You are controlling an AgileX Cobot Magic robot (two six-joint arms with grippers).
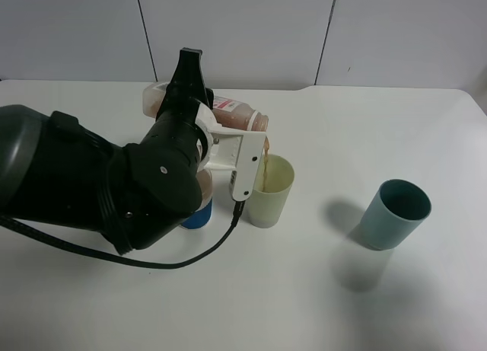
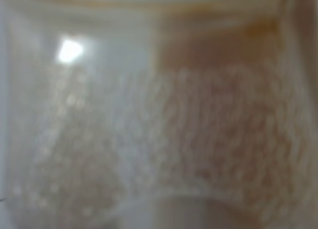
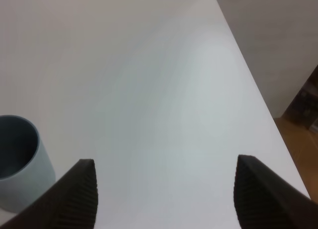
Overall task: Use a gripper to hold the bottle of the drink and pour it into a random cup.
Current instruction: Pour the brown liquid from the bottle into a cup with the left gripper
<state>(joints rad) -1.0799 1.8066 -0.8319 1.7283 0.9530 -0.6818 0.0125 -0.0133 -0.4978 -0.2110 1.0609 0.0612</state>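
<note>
We list: a clear, flat-sided plastic bottle (image 1: pixel 242 119) with a pink-red label, tipped on its side just above the cup (image 1: pixel 271 202), a tapered pale yellow-green tumbler. The left hand (image 1: pixel 225 141) is clamped tight on the bottle. Brown drink (image 1: pixel 265 159) streams into the cup. A smooth teal tumbler (image 1: pixel 396 214) stands well apart from the cup, with bare white worktop (image 1: pixel 304 305) between. The right hand (image 3: pixel 164 194) gapes wide, holding nothing.

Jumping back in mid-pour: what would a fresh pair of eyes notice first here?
The bulky black left arm fills the left of the high view, its gripper tipping the bottle so brown drink streams into the yellow-green cup at centre. A teal tumbler stands alone to the right.
</note>
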